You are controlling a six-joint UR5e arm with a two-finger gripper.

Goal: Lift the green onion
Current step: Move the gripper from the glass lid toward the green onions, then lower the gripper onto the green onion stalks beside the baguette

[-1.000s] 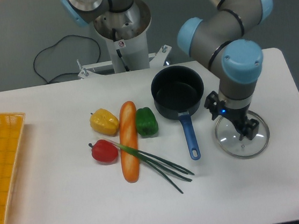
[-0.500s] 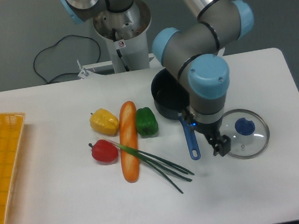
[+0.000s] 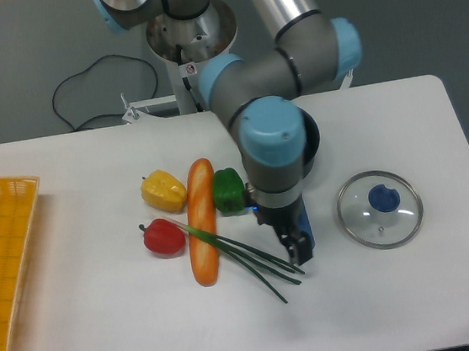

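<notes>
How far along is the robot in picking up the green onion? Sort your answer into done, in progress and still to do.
Done: the gripper is above the splayed stalk tips of the green onion. In progress: lining up for the grasp; the jaws are open. Still to do: grasping and lifting, as the onion lies flat across the baguette.

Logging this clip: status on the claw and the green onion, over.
Claw over onion's leafy end, jaws open. Onion on table, lying across baguette. Pan handle close beside claw.
</notes>
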